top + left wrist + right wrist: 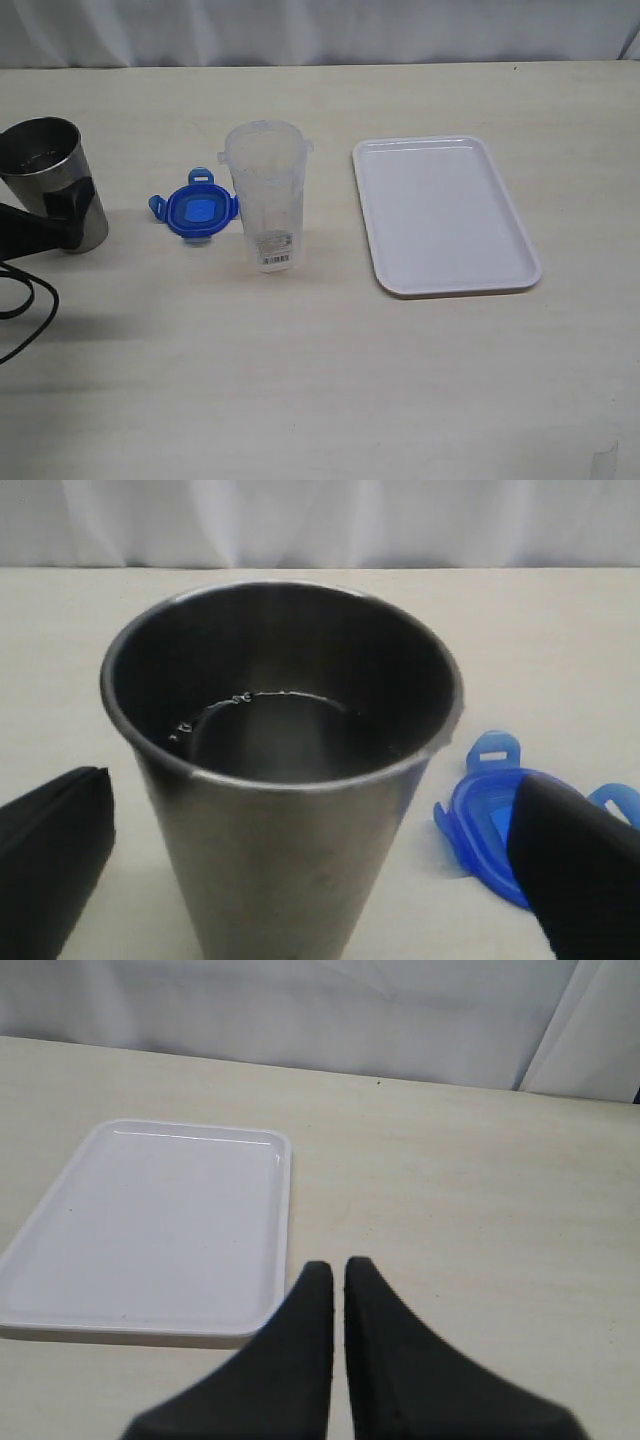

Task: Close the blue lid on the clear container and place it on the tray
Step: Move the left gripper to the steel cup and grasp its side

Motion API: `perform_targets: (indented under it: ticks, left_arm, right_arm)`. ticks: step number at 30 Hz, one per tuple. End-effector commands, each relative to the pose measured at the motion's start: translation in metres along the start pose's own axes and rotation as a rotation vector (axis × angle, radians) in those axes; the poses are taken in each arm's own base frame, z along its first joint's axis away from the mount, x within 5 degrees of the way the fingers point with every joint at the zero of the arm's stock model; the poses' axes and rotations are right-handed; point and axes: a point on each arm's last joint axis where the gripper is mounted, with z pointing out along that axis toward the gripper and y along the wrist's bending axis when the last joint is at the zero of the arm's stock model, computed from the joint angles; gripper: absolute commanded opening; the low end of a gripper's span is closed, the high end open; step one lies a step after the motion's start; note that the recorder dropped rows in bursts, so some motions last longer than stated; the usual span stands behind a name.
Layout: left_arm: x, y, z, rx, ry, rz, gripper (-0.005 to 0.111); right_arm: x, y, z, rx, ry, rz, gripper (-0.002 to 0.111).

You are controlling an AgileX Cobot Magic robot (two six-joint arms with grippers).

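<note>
The clear container (265, 195) stands upright and uncovered mid-table, its barcode label near the base. Beside it, toward the left, the blue lid (200, 212) lies flat on the table with its flaps spread; the left wrist view shows the blue lid (480, 820) partly behind one finger. The white tray (440, 215) lies to the right with nothing on it. My left gripper (65, 215) is open around a steel cup (50, 175), its fingers wide apart on either side of the steel cup (280, 780). My right gripper (338, 1270) is shut on nothing, near a corner of the tray (150, 1230).
A black cable (30, 300) loops on the table at the left edge below the steel cup. A pale curtain runs along the table's far edge. The right gripper does not show clearly in the exterior view.
</note>
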Motion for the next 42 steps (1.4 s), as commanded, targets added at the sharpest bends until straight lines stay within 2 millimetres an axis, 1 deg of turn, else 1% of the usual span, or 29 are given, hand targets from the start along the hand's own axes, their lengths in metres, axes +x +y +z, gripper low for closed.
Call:
perform_targets:
  ticks: [1, 8, 14, 22, 28, 37, 42]
  left_arm:
    - [0.005, 0.002, 0.013, -0.001, 0.003, -0.003, 0.102]
    - [0.012, 0.003, 0.027, -0.004, 0.014, -0.008, 0.102]
    - [0.01, 0.004, 0.037, -0.007, 0.009, -0.013, 0.102]
    - [0.01, 0.004, 0.037, -0.008, 0.003, -0.014, 0.102]
    - [0.01, 0.008, 0.037, -0.044, 0.0, -0.032, 0.102]
    - [0.015, 0.008, 0.048, -0.036, 0.005, -0.029, 0.102]
    - [0.013, 0.008, 0.048, -0.036, -0.008, -0.029, 0.102]
  right_arm:
    - [0.0, 0.0, 0.0, 0.004, -0.002, -0.004, 0.004]
    - [0.0, 0.0, 0.0, 0.004, -0.002, -0.004, 0.004]
    - [0.0, 0.0, 0.0, 0.004, -0.002, -0.004, 0.004]
    - [0.0, 0.0, 0.0, 0.004, -0.002, -0.004, 0.004]
    - [0.0, 0.0, 0.0, 0.004, -0.002, -0.004, 0.004]
    - [0.0, 0.0, 0.0, 0.004, -0.002, -0.004, 0.004]
    - [0.0, 0.0, 0.0, 0.004, -0.002, -0.004, 0.004]
